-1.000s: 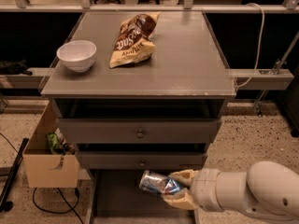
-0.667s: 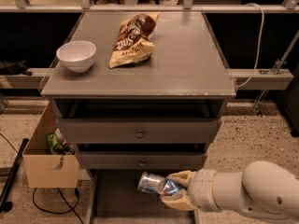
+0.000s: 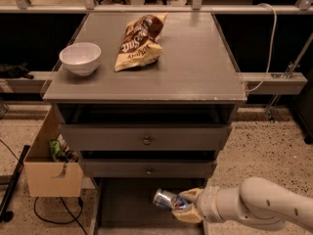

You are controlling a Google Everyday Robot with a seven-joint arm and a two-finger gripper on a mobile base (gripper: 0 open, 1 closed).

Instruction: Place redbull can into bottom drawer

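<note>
The redbull can (image 3: 165, 199), shiny silver and blue, lies sideways in my gripper (image 3: 185, 206), which is shut on it. The white arm reaches in from the lower right. The can hangs low over the dark floor of the open bottom drawer (image 3: 128, 207), on its right half, just below the middle drawer's front. I cannot tell if the can touches the floor.
Two upper grey drawers with round knobs (image 3: 146, 141) are shut above. On the cabinet top (image 3: 195, 58) lie a brown-and-yellow chip bag (image 3: 139, 42) and a white bowl (image 3: 80, 58). A cardboard box (image 3: 51, 173) stands on the floor at left, beside a black cable.
My gripper with the can has shifted lower and slightly right over the bottom drawer. Nothing else has moved.
</note>
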